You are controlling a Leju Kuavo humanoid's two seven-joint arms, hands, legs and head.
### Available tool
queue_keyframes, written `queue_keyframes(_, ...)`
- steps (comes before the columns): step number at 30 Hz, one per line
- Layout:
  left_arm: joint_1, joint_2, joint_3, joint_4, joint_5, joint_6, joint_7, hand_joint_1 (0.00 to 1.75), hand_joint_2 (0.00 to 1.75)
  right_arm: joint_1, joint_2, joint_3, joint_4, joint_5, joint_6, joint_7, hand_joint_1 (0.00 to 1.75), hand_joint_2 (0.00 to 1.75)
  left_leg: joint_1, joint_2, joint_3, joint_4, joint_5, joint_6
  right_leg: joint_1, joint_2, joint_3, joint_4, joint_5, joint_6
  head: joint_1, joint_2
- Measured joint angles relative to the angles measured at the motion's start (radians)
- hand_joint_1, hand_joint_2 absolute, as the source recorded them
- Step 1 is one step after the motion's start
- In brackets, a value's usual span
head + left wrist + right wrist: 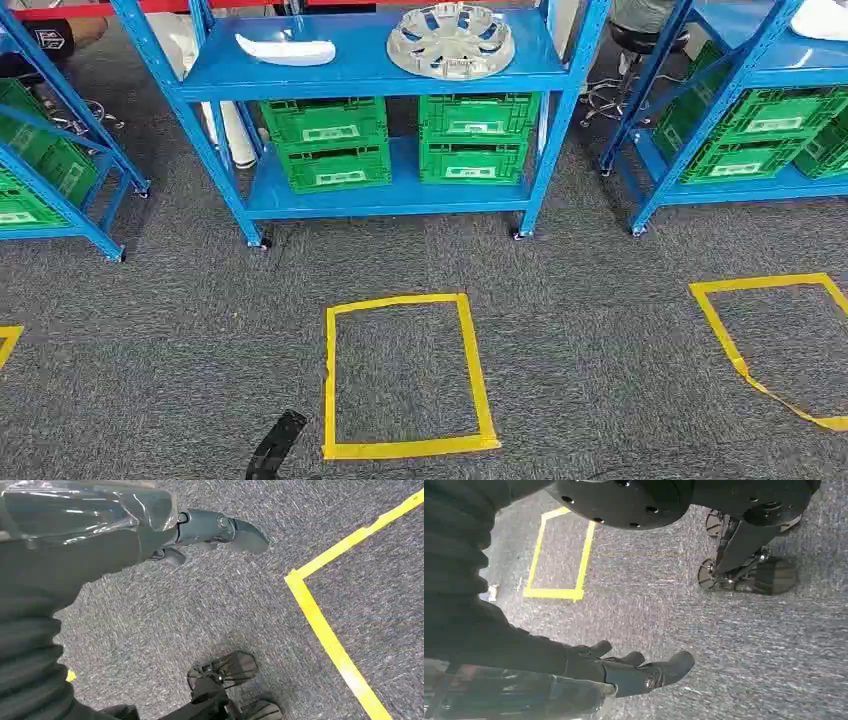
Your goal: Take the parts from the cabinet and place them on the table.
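On the top level of the blue shelf unit point(370, 72) ahead lie a silver wheel cover point(451, 40) and, to its left, a white curved part point(286, 49). Both of my hands hang low over the grey carpet, far from the shelf. My left hand point(200, 532) holds nothing, its thumb and fingers stretched out; its dark tip point(274, 446) shows at the bottom of the head view, just left of the yellow tape rectangle. My right hand point(629, 672) is also empty, with its fingers apart.
Green crates point(325, 145) fill the lower levels of the shelf. More blue racks with green crates stand at the left point(40, 170) and right point(740, 140). Yellow tape rectangles point(404, 375) mark the carpet; another point(770, 340) lies at the right.
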Motion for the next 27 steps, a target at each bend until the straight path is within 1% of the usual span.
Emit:
queue_keyframes(10, 0.003, 0.002, 0.002, 0.003, 0.015, 0.006, -0.004, 0.00, 1.75, 0.000, -0.001, 0.000, 0.002, 0.007, -0.003, -0.006, 0.00, 1.75, 0.000, 0.000, 0.000, 0.000, 0.000, 0.000, 0.000, 0.000, 0.000, 0.000, 0.000, 0.000, 0.000, 0.000)
queue_keyframes(13, 0.019, 0.001, 0.026, 0.005, 0.072, 0.040, -0.041, 0.00, 1.75, -0.001, -0.001, 0.006, 0.001, 0.045, -0.017, -0.010, 0.00, 1.75, 0.000, 0.000, 0.000, 0.000, 0.000, 0.000, 0.000, 0.000, 0.000, 0.000, 0.000, 0.000, 0.000, 0.000)
queue_keyframes(16, 0.043, -0.004, 0.054, 0.008, 0.102, 0.051, -0.074, 0.00, 1.75, -0.005, -0.001, 0.011, 0.001, 0.061, -0.030, -0.006, 0.00, 1.75, 0.000, 0.000, 0.000, 0.000, 0.000, 0.000, 0.000, 0.000, 0.000, 0.000, 0.000, 0.000, 0.000, 0.000)
queue_keyframes(19, 0.053, -0.007, 0.068, 0.008, 0.094, 0.059, -0.073, 0.00, 1.75, -0.004, -0.001, 0.013, -0.006, 0.052, -0.031, 0.006, 0.00, 1.75, 0.000, 0.000, -0.001, 0.000, 0.000, 0.000, 0.000, 0.000, -0.001, 0.000, 0.000, 0.000, 0.000, 0.000)
queue_keyframes(21, 0.054, -0.008, 0.068, 0.005, 0.082, 0.056, -0.054, 0.00, 1.75, 0.002, -0.001, 0.009, -0.015, 0.014, -0.031, 0.004, 0.00, 1.75, 0.000, 0.000, -0.001, 0.000, 0.000, 0.000, 0.000, 0.000, -0.001, 0.000, 0.000, 0.000, 0.000, 0.000)
queue_keyframes(22, 0.055, -0.008, 0.068, 0.000, 0.075, 0.053, -0.046, 0.00, 0.00, 0.007, 0.000, 0.000, -0.026, -0.015, -0.031, -0.007, 0.00, 1.75, 0.000, 0.000, -0.001, 0.000, 0.000, 0.000, 0.000, 0.000, -0.001, 0.000, 0.000, 0.000, 0.000, 0.000)
queue_keyframes(23, 0.056, -0.008, 0.068, -0.007, 0.073, 0.050, -0.042, 0.00, 0.00, 0.022, 0.002, -0.015, -0.056, -0.062, -0.031, -0.048, 0.00, 1.75, 0.000, 0.000, -0.001, 0.000, 0.000, 0.000, 0.000, 0.000, -0.001, 0.000, 0.000, 0.000, 0.000, 0.000)
queue_keyframes(24, 0.058, -0.008, 0.069, -0.015, 0.070, 0.045, -0.041, 0.00, 0.00, 0.046, 0.012, -0.036, -0.118, -0.109, -0.023, -0.091, 0.00, 1.75, 0.000, -0.001, -0.001, 0.000, 0.000, 0.000, 0.000, 0.000, 0.000, 0.000, 0.000, 0.000, 0.000, 0.000)
queue_keyframes(25, 0.060, -0.008, 0.072, -0.022, 0.066, 0.038, -0.041, 0.00, 0.00, 0.072, 0.027, -0.060, -0.210, -0.145, 0.000, -0.110, 0.00, 1.75, 0.000, -0.001, -0.002, 0.000, 0.000, 0.000, 0.000, 0.000, 0.000, 0.000, 0.000, 0.000, 0.000, 0.000)
queue_keyframes(27, 0.065, -0.007, 0.082, -0.036, 0.067, 0.030, -0.044, 0.00, 0.00, 0.125, 0.067, -0.104, -0.468, -0.198, 0.062, -0.127, 0.00, 1.75, 0.000, 0.000, -0.004, 0.000, 0.000, 0.000, 0.000, 0.000, -0.001, 0.001, 0.000, 0.000, 0.000, 0.000)
